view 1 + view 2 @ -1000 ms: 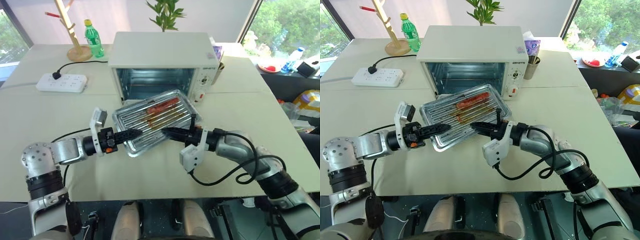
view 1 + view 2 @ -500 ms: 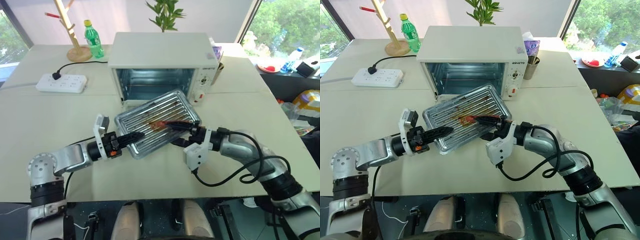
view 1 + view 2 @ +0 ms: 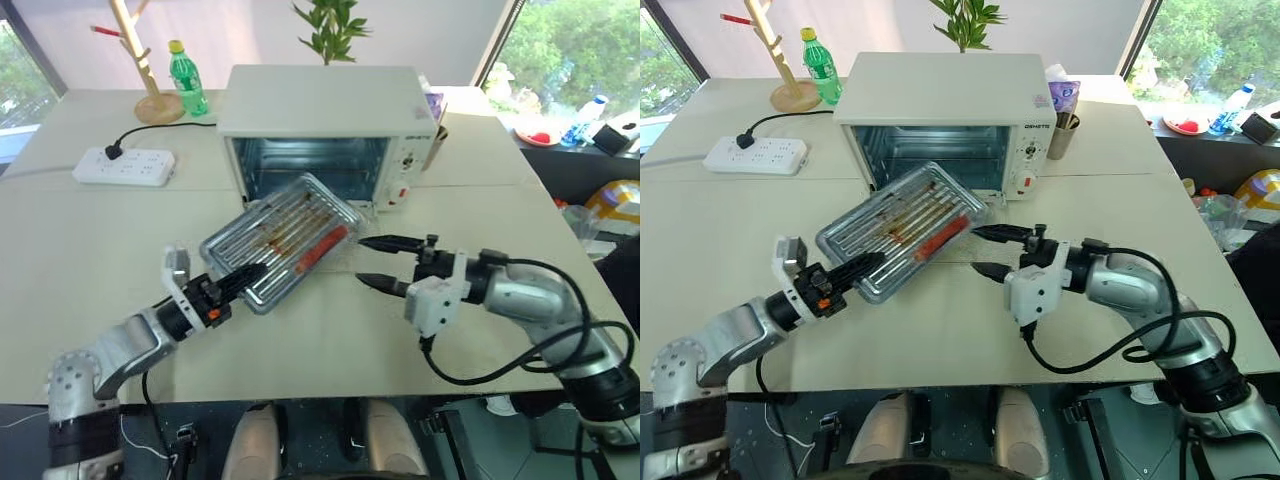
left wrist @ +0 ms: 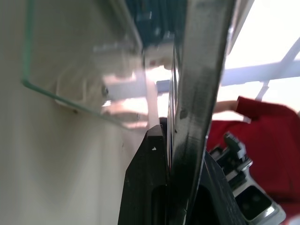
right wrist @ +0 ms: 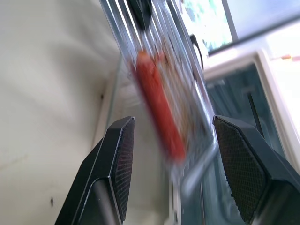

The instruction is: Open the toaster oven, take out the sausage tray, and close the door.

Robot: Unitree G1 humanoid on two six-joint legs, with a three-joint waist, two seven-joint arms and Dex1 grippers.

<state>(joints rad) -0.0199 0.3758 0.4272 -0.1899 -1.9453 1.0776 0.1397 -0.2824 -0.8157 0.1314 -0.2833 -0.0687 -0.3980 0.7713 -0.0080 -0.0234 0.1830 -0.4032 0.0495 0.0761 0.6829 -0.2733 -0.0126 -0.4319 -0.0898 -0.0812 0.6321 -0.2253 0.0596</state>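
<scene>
Left eye view had the sausage tray already out of the toaster oven, tilted above the tabletop, left hand clamped on its near edge. Right hand was off it, fingers spread. The door was down, so closing was left. Left wrist view: tray rim edge-on. Right wrist view: blurry sausage, hard to read.

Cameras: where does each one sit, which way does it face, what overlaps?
Head stereo pair: looks forward and down at the toaster oven; both arms show.
Left wrist: looks along the left gripper, clamped on the sausage tray.
Right wrist: looks between the right gripper's open fingers at the same tray.
Shared: tray, oven.
</scene>
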